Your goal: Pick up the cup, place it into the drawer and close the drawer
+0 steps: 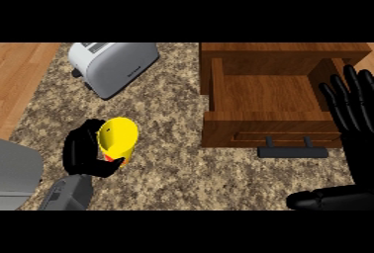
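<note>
The left hand (86,154) has its fingers curled round the yellow cup (117,138), which stands at the near left of the desk (182,168), well apart from the open drawer (274,96) at the far right. The step in hand seems to be the pick-up and carry. To do it well, the robot should lift the cup straight up before it goes right, keep it upright, and bring it high enough to pass over the drawer's front panel and its dark handle (292,150), then lower it onto the bare bottom of the drawer and only then let go. The right hand (350,106) is open with straight fingers up, resting at the right edge over the drawer's corner; it will probably be needed for the closing push. The cup is a smooth, shiny, tapering shape with a wide round mouth and a red mark near its base, likely light and slippery. The drawer is brown wood with visible grain and flat walls. The desk has a speckled granite look. A grey toaster (115,66) with rounded corners stands far left.
</note>
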